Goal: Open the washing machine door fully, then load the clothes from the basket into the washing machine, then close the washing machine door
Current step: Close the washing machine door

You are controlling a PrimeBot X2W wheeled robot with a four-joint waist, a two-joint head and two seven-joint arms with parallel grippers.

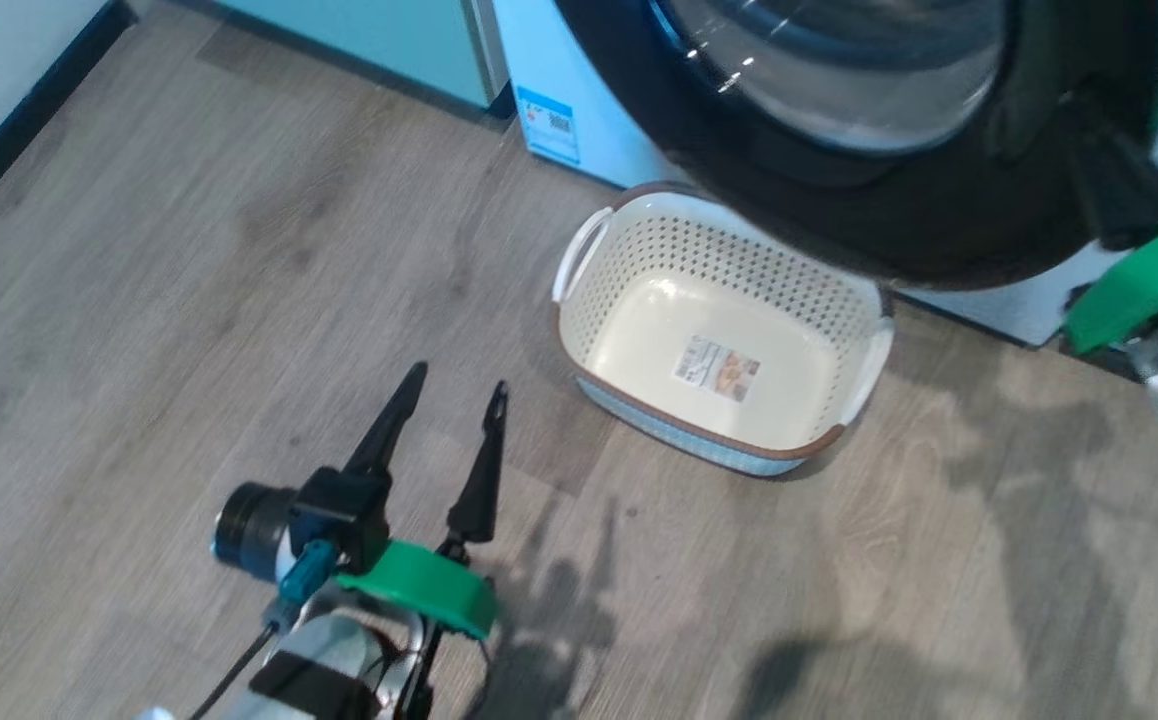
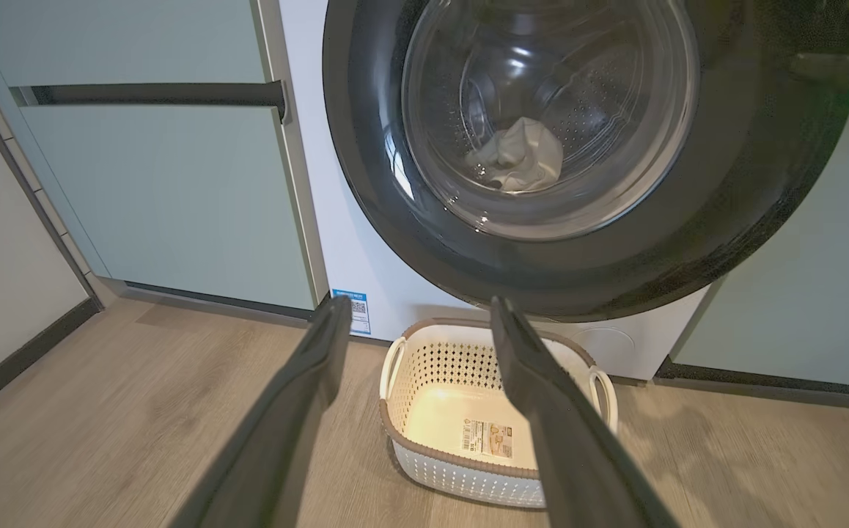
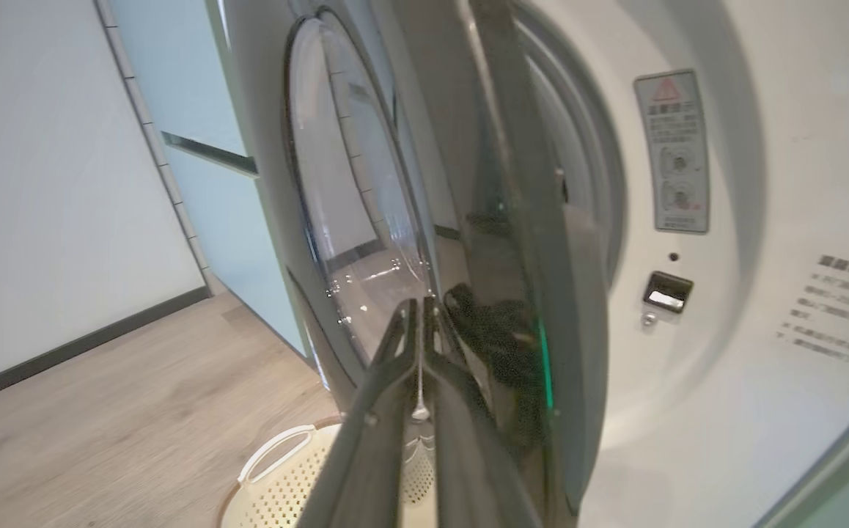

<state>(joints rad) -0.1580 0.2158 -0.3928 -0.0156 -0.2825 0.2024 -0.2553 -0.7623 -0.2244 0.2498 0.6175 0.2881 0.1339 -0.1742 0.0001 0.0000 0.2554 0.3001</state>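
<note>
The washing machine (image 2: 351, 242) is white, and its door (image 2: 725, 220), a black ring around domed glass, stands partly shut over the opening. Through the glass, pale clothes (image 2: 516, 154) lie in the steel drum. In front of the machine the cream basket (image 1: 639, 260) sits on the floor under the door (image 1: 839, 220), holding nothing but its label. My left gripper (image 1: 459, 378) hangs open and empty left of the basket. My right gripper (image 3: 419, 308) is shut, its tips against the door's glossy outer face (image 3: 512, 220). A gap shows between the door and the machine front (image 3: 725, 367).
Pale green cabinet doors (image 2: 175, 198) flank the machine. A white wall with dark skirting (image 1: 19, 120) runs along the left. Wood floor (image 1: 189, 300) spreads around the basket. My right arm's green part (image 1: 1139, 285) sits at the right edge by the door.
</note>
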